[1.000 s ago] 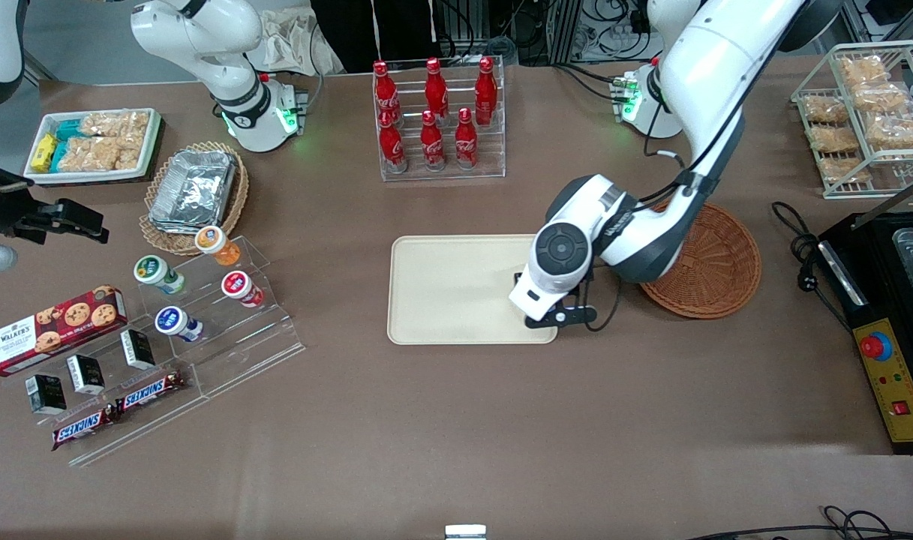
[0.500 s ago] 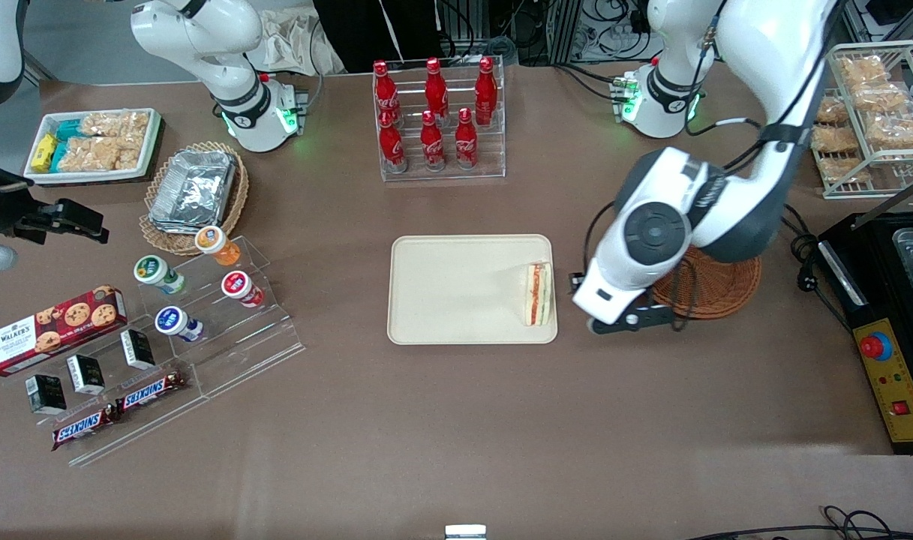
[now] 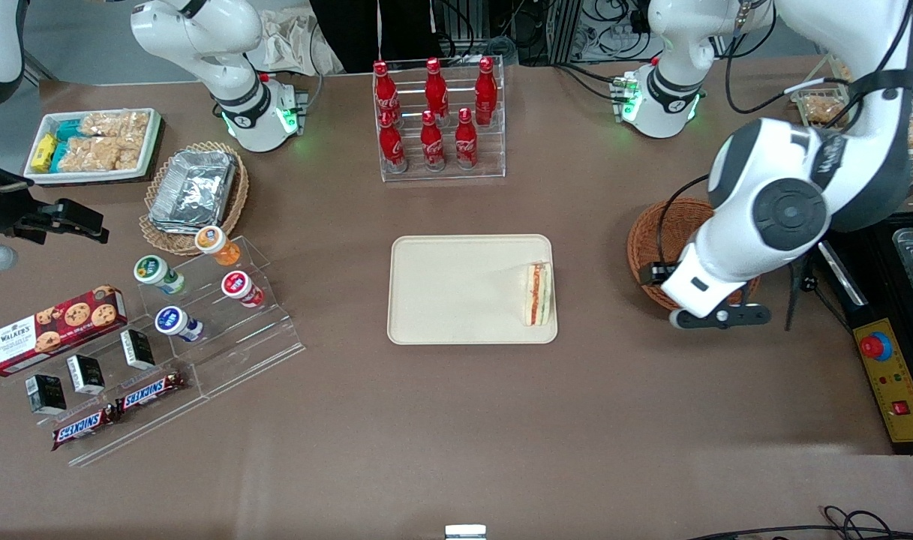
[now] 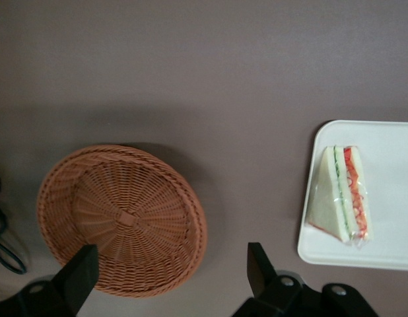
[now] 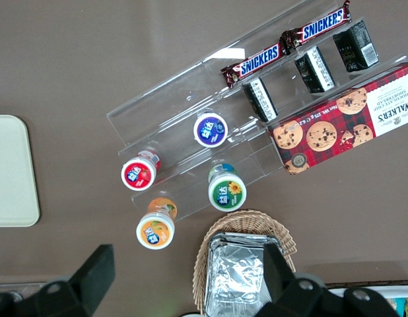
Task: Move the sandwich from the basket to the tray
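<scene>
Plainly, the main work looks done: the sandwich (image 3: 538, 294) lies on the tray (image 3: 456, 289), at about three o'clock on its surface, just inside the rim nearest the basket (image 3: 655, 232), cut edge with the orange-red and green layers showing. The basket is empty in the left wrist view (image 4: 121, 218), with bare weave all across it. The end effector (image 4: 171, 274) hangs above the bench (image 3: 456, 420) over the basket's edge nearer the front camera, well apart from the sandwich; its two fingers (image 4: 82, 271) stand wide apart and grip nothing. Judging from that, little is left beyond the arm pulling clear.

By count: one sandwich, one tray, one reddish-brown basket. At twelve o'clock from the tray stands a clear rack with six red bottles (image 3: 433, 112). Toward the parked arm's end lie one lighter wicker basket of foil containers (image 3: 193, 187), four small round-lidded cups (image 3: 201, 281) on clear steps, two Snickers bars (image 3: 118, 409) and one cookie box (image 3: 55, 328).
</scene>
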{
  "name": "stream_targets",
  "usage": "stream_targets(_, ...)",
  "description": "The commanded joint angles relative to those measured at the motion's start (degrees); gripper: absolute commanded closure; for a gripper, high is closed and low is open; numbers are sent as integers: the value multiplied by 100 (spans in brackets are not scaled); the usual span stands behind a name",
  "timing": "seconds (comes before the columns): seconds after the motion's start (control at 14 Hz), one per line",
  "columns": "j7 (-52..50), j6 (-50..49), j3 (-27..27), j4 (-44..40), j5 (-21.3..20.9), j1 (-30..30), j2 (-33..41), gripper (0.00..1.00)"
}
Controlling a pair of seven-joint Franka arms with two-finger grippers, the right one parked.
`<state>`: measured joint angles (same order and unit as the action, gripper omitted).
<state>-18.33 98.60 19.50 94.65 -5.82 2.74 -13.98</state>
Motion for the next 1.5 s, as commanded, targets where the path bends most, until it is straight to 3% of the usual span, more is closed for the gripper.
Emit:
stream_targets(0.0,680,-104,-542,221,431,-98,509,0)
stream_targets(0.14,1040,-183,-946,203,757,-107,711,0)
stream_targets(0.71,2710,-447,-2186,-33,784,-116,1204,0)
stream_targets(1.43,2712,-447,-2258,-394,749,-98,1161,0)
